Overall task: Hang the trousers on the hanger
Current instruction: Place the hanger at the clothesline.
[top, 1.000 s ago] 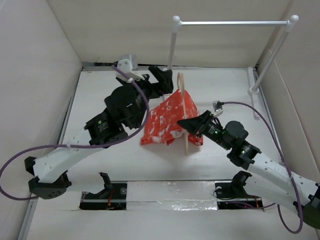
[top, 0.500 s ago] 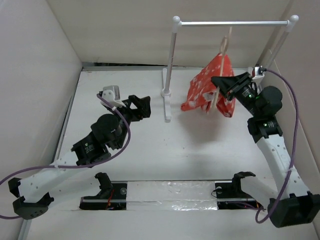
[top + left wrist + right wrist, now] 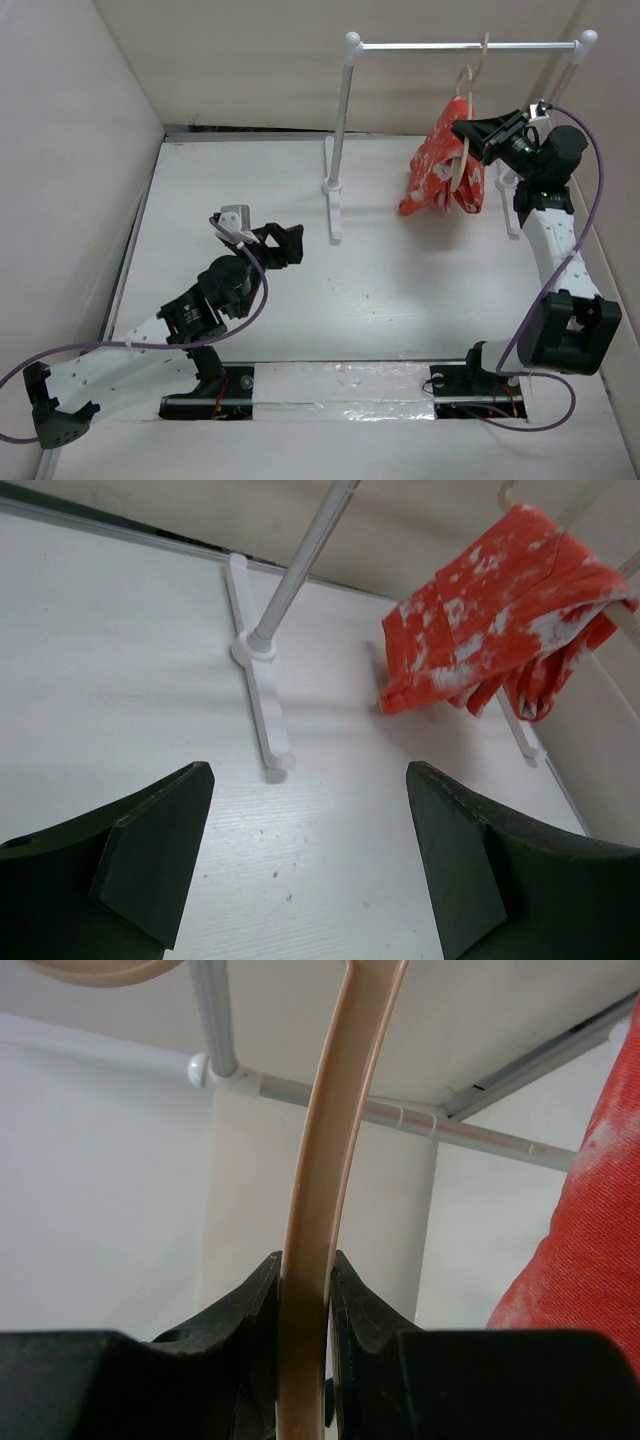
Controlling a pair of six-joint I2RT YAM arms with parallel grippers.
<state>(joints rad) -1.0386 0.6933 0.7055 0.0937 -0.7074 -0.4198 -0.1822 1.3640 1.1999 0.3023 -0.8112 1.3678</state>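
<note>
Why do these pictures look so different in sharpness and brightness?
Top external view: soft even light, faint shadows, glare only on the shiny strip near the bottom. Left wrist view: trousers sharp, left gripper fingers dark and soft-edged. Right wrist view: the hanger looms close and slightly soft, clamped between shadowed right gripper fingers.

No writing, label, brand mark, number or sign can be read in any view: the trousers (image 3: 440, 172) show only white blotches on red-orange cloth, and the hanger (image 3: 318, 1160), the white rack (image 3: 343, 130), the left arm (image 3: 215, 290), the right arm (image 3: 552, 225) and the table (image 3: 400, 290) bear no legible marking
</note>
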